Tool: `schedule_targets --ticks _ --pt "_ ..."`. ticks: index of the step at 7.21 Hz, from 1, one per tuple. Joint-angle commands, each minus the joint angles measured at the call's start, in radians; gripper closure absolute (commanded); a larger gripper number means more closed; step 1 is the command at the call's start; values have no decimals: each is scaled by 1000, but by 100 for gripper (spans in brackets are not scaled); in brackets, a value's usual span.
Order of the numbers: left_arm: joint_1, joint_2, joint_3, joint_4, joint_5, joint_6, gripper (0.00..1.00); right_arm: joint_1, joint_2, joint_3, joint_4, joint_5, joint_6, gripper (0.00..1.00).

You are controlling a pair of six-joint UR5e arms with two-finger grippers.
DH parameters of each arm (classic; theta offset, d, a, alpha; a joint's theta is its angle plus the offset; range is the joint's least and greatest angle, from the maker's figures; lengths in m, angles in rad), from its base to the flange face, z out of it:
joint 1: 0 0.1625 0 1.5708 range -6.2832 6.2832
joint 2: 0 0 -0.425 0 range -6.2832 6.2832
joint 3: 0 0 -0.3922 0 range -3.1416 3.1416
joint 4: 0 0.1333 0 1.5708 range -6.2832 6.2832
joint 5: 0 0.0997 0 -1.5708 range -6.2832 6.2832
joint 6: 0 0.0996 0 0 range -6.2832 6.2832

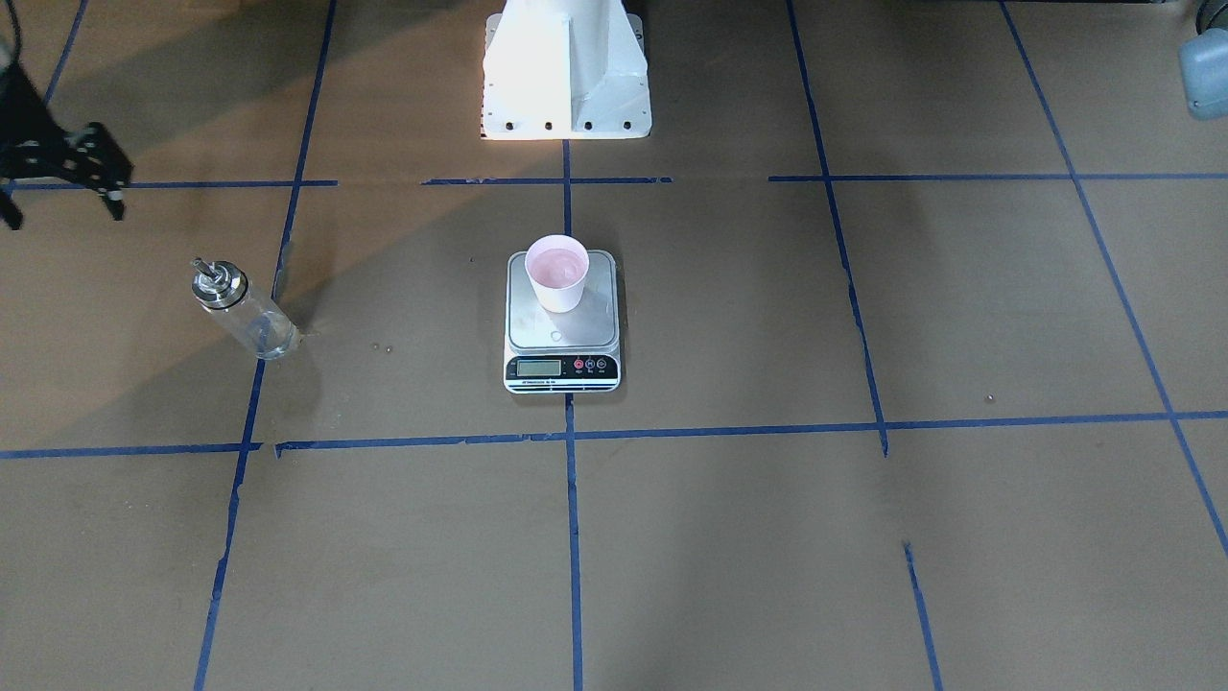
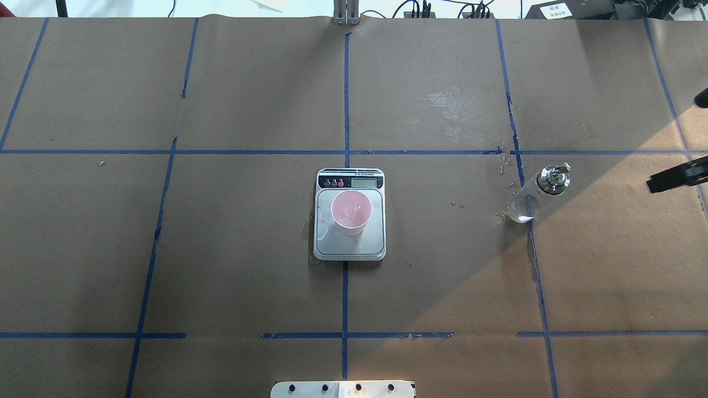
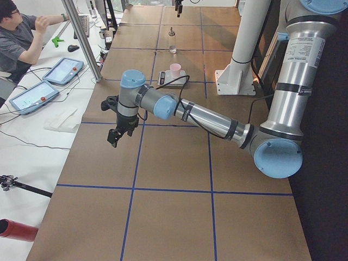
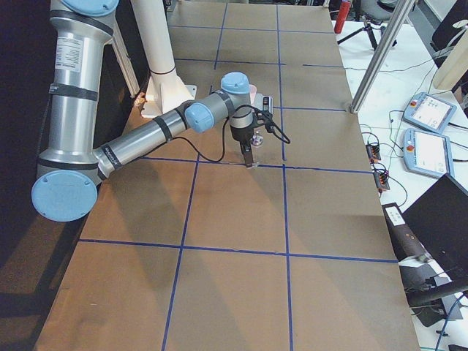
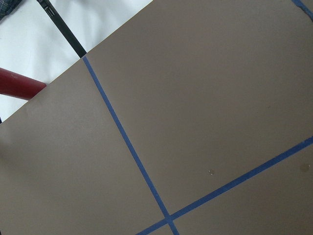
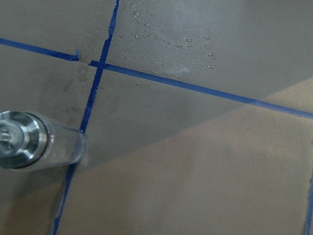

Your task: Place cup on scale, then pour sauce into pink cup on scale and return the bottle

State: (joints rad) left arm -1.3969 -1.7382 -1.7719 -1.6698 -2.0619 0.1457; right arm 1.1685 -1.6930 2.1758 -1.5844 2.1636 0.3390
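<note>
The pale pink cup (image 1: pixel 556 274) stands upright on the silver platform of the scale (image 1: pixel 561 334), at the table's middle; both also show in the overhead view, cup (image 2: pixel 350 213) and scale (image 2: pixel 371 244). The clear glass bottle (image 1: pixel 240 312) with its silver pourer cap stands upright on the table, free of any grip; it also shows in the overhead view (image 2: pixel 539 193) and the right wrist view (image 6: pixel 34 142). My right gripper (image 1: pixel 62 213) is open and empty, raised beside and beyond the bottle. My left gripper (image 3: pixel 115 136) hangs far off near the table's end; it is open.
The white robot pedestal (image 1: pixel 566 77) stands behind the scale. Blue tape lines cross the brown paper. Small wet drops (image 2: pixel 506 163) lie near the bottle. An operator (image 3: pixel 19 38) sits beside the table, with tablets (image 3: pixel 62 70) close by.
</note>
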Motion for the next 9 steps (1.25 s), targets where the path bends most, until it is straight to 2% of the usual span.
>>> schedule_targets --ticks 1,2,3,4,5,6,7,9 --pt "-2 5 0 8 -1 6 0 294 56 -208 -101 163 -474 0" --pt "-10 9 9 12 -17 9 0 339 56 -287 -98 179 -567 0" --pt "-34 14 28 13 -38 12 0 391 56 -391 -95 235 -625 0" --pt "-91 17 89 12 -85 61 0 408 58 -459 -88 263 -658 0" --pt "-149 22 159 12 -134 160 0 408 61 -465 -86 252 -650 0" --pt "-201 73 189 1 -141 219 0 407 58 -468 -85 173 -647 0" --pt "-215 116 187 -13 -139 219 0 407 62 -476 -65 139 -643 0" --pt "-212 152 186 -5 -132 209 0 407 58 -556 30 140 -612 0"
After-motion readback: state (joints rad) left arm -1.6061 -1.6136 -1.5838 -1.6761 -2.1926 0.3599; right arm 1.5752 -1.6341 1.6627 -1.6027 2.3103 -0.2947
